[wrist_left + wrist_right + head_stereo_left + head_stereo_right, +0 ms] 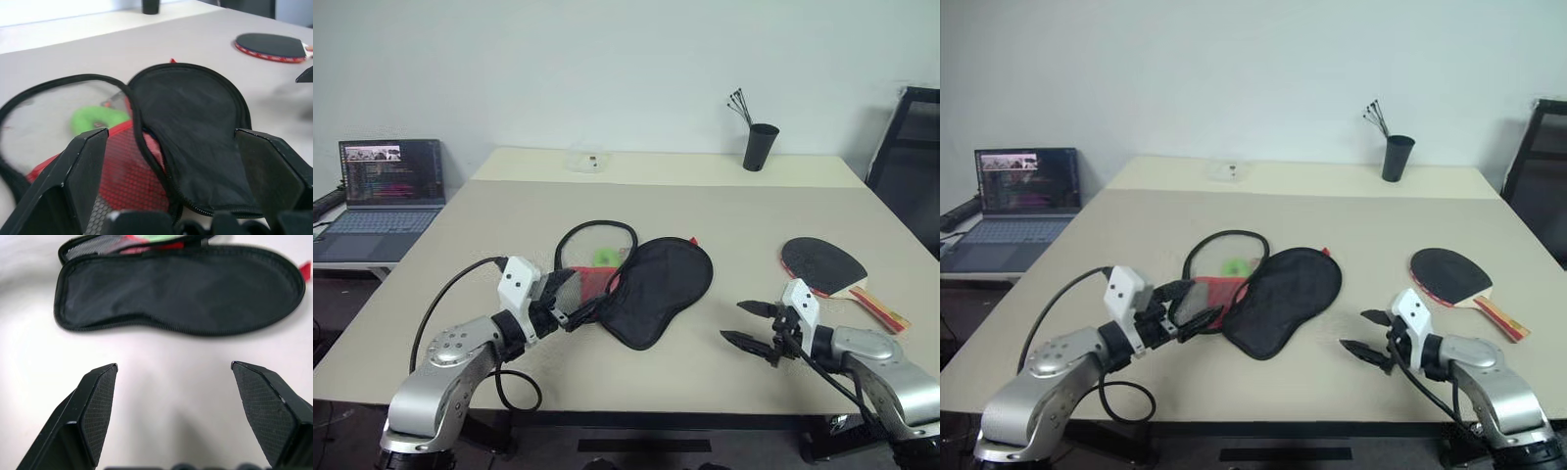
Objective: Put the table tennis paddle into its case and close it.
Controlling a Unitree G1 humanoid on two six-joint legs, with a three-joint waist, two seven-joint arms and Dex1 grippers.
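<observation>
The case (661, 289) lies unzipped in the middle of the table, its black flap folded out to the right and its red mesh section (592, 281) and green tag (605, 257) showing on the left half. My left gripper (572, 307) is open at the case's narrow near end, which lies between its fingers (80, 178); contact cannot be told. The table tennis paddle (822, 264) rests black face up at the right, its handle pointing to the front right. My right gripper (751, 324) hovers open over bare table, between the paddle and the case (181, 289).
An open laptop (389, 186) sits on a lower surface to the left of the table. At the far edge stand a black cup with sticks (760, 145) and a small clear container (587, 160). A black chair (913, 157) is at the right.
</observation>
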